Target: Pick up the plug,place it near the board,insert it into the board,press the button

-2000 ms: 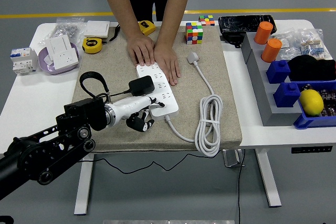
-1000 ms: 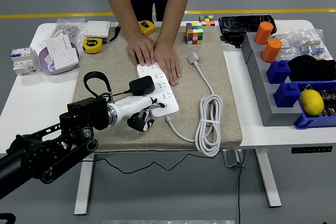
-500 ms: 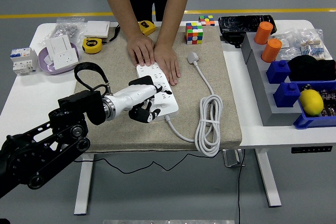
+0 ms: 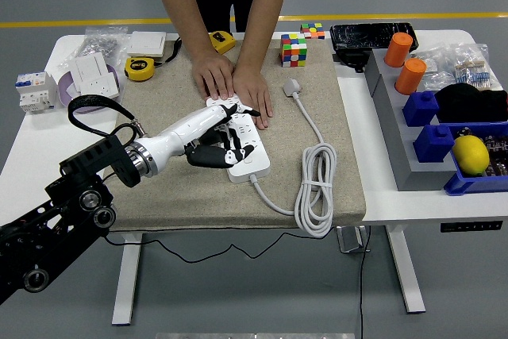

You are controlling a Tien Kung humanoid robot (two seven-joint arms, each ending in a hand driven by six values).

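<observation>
The white power strip (image 4: pixel 252 158) lies on the beige mat (image 4: pixel 159 188), with its far end under a person's two hands (image 4: pixel 252 94). My left hand (image 4: pixel 226 136) reaches in from the left and lies over the strip's middle. Its white finger (image 4: pixel 238 113) stretches toward the strip's far end, close to the person's hand, and the dark fingers are spread over the sockets and hold nothing. The black plug that sat on the strip is hidden under my hand. The right arm is out of view.
A white cable coil (image 4: pixel 314 188) and its white plug (image 4: pixel 292 86) lie right of the strip. A colour cube (image 4: pixel 294 49), tape measures (image 4: pixel 140 67) and sockets (image 4: pixel 94 81) stand at the back. A grey block with orange cylinders (image 4: pixel 410 75) and a blue bin fill the right side.
My left hand has risen above the strip, covering the black plug. Its finger now reaches the far end. The person's hands have stayed put.
</observation>
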